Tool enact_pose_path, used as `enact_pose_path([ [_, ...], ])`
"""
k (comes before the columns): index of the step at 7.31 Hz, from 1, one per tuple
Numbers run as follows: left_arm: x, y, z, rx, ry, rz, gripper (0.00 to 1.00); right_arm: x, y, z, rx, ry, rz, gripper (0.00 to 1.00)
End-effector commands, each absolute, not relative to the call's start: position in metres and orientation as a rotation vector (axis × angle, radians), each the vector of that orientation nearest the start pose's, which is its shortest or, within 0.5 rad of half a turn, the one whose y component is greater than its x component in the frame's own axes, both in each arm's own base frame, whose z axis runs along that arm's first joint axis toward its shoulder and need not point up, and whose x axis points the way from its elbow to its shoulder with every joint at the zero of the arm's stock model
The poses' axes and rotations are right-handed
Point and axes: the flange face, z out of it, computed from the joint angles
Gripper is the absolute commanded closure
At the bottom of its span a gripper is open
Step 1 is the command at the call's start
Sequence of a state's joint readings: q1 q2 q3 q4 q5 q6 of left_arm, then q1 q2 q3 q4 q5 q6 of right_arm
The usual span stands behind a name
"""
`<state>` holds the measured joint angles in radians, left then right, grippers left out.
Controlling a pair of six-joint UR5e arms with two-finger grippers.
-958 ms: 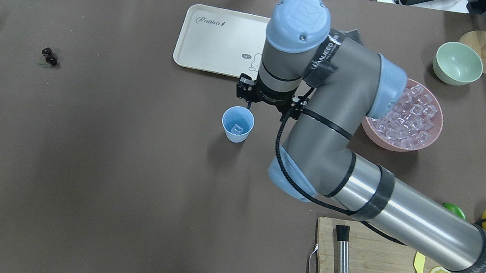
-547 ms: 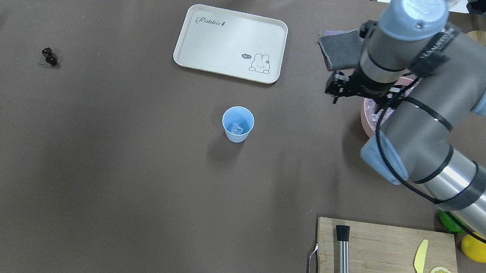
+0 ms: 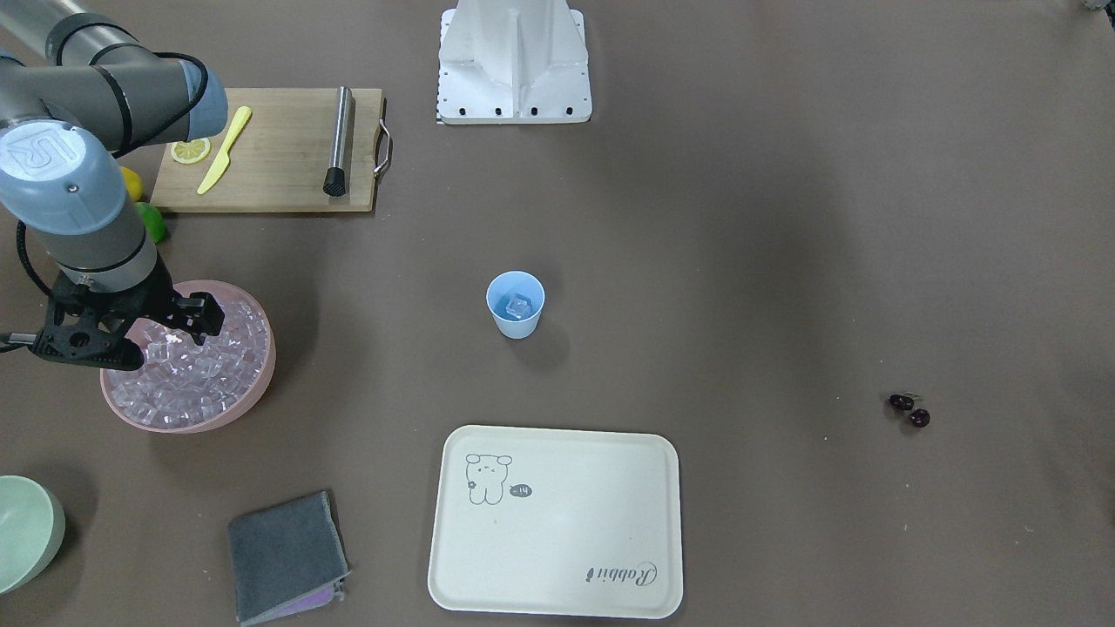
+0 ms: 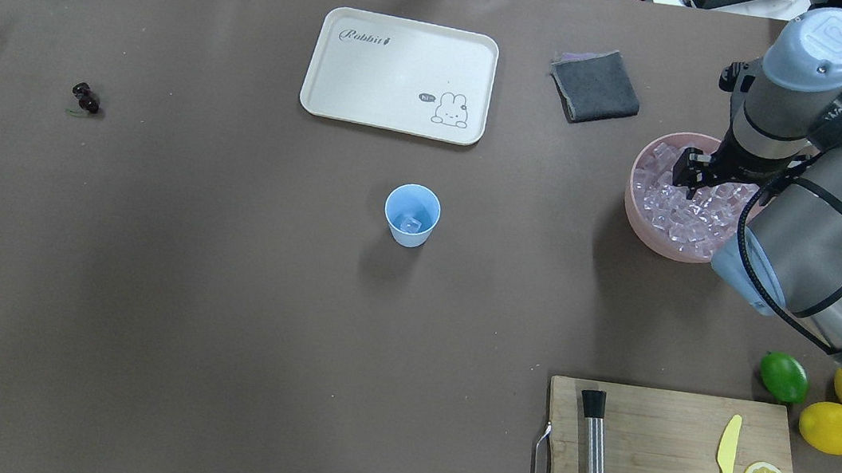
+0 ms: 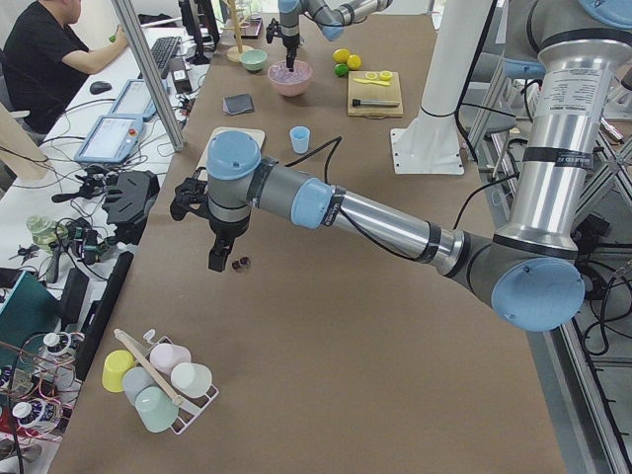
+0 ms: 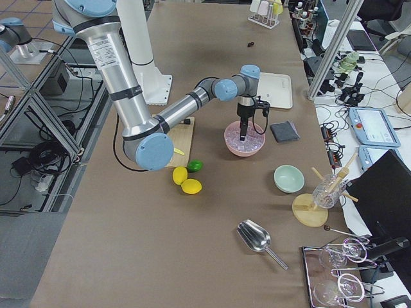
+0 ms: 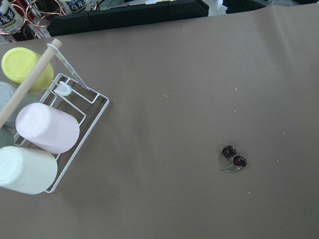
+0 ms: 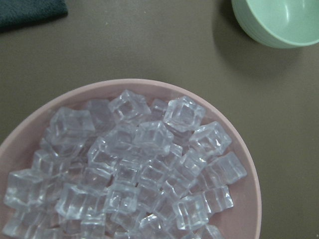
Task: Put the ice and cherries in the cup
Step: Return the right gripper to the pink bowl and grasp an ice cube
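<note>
The cup (image 4: 411,215) is small, plain, light blue and tapered. It stands upright near the middle of the table (image 4: 219,308), mouth up, its long axis vertical. One ice cube (image 4: 410,224), clear and glassy, lies at its bottom. In the overhead view the tray (image 4: 376,78) sits at the cup's 12 o'clock, apart from it.

The rest of the ice (image 8: 139,164), many small clear cubes with a faint pink cast, is heaped at all angles in the pink bowl (image 4: 674,254). The bowl is well apart from the cup, between its 2 and 3 o'clock. The right gripper (image 4: 690,178) points straight down over the heap, and its jaws look spread apart.

The cherries (image 4: 86,99) are two tiny, glossy, dark fruits lying on the table far from the cup, at about its 9 o'clock. The pair's long axis runs from 10 to 4 o'clock, and the thin green stems curve off toward 7 o'clock.

The left gripper (image 5: 216,263) shows only in the left side view, pointing down; I cannot tell whether it is open or closed.
</note>
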<state>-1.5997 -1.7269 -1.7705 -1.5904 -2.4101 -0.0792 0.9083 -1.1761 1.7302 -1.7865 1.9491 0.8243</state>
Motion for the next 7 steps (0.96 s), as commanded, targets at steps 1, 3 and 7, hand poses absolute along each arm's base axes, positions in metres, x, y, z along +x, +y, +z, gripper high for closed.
enact_pose_path([
  [1,-0.074,-0.552,0.466,0.339,0.837,0.061,0.02,-0.311,-0.551,0.415,-0.012,-0.474,0.086,0.10],
  [3,-0.074,-0.552,0.466,0.339,0.837,0.061,0.02,-0.325,-0.556,0.434,0.004,-0.434,0.070,0.21],
  [7,-0.074,-0.553,0.470,0.331,0.837,0.058,0.02,-0.340,-0.549,0.436,0.016,-0.433,0.044,0.31],
])
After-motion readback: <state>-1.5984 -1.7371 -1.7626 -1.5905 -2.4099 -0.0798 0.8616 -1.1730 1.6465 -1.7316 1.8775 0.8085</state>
